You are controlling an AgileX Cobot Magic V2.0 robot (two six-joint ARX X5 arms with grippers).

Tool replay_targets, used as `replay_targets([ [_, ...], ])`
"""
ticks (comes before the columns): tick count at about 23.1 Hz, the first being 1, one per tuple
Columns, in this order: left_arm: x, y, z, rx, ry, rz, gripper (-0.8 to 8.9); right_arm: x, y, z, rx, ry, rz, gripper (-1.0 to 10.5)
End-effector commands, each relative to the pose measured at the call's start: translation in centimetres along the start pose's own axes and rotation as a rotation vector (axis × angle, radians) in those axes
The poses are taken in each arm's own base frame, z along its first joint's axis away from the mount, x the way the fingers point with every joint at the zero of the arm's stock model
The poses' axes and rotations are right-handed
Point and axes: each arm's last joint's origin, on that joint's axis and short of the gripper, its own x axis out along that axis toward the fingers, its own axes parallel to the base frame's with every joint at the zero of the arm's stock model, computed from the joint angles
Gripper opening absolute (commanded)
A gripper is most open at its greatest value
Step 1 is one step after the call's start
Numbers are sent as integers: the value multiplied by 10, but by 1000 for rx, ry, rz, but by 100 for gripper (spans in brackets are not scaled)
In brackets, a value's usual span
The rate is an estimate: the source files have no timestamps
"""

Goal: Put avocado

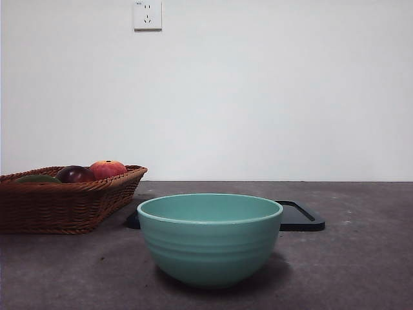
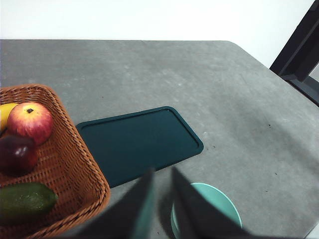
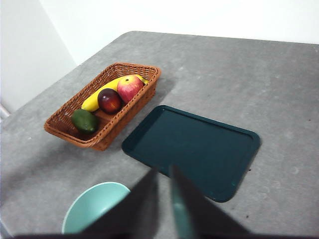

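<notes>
The avocado (image 3: 84, 120) is sitting in the wicker basket (image 3: 64, 130), at one end of it, w/ the dark maroon fruit (image 3: 109, 100) just beside it, then the red-orange apple (image 3: 129, 88), and a banana (image 3: 94, 99) lying along the basket's far side behind them. In the left wrist view the avocado (image 2: 25, 200) is lying on its side on the basket floor (image 2: 65, 169), close to the rim, w/ the maroon fruit (image 2: 17, 154) and apple (image 2: 30, 122) next to it. From the front only a thin green strip of the avocado (image 1: 37, 179) is showing over the basket rim (image 1: 64, 206).

The dark green tray (image 3: 194, 149) is lying flat on the gray table (image 3: 259, 74), just beside the basket. The teal bowl (image 1: 210, 239) is standing upright nearer the front, apart from the basket, partly hiding the tray (image 1: 300, 216) behind it.

Left gripper (image 2: 160, 199) is hanging above the table over the spot between tray and bowl (image 2: 209, 209), jaws nearly together w/ a narrow gap, gripping nothing. Right gripper (image 3: 163, 199) is hanging over the tray's near edge, jaws likewise close w/ a slim gap, nothing between them. Neither arm is showing in the front view. A wall socket (image 1: 148, 15) is sitting high on the white wall.
</notes>
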Motion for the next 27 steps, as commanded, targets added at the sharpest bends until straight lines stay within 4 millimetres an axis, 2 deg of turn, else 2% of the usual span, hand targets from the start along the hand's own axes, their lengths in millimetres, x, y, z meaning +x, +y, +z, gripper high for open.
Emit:
replay_targets([
  [1,-2,-2,5,23,-16,-14,418,-2,1,5,-21,-18,-24,365],
  [3,-2,-2,5,23,-16,-14,587,-2,1,5,-20,-19,-37,526],
  [4,-2,-2,5,23,-16,-14,610,-2,1,5,-20,-19,-36,552],
  [19,-2,-2,4,1,-11,-12,590,-2,1,5,-21,-20,-43,563],
  [27,13,9,6,-112,114,201,590,-2,1,5,-21,-19,-43,563],
])
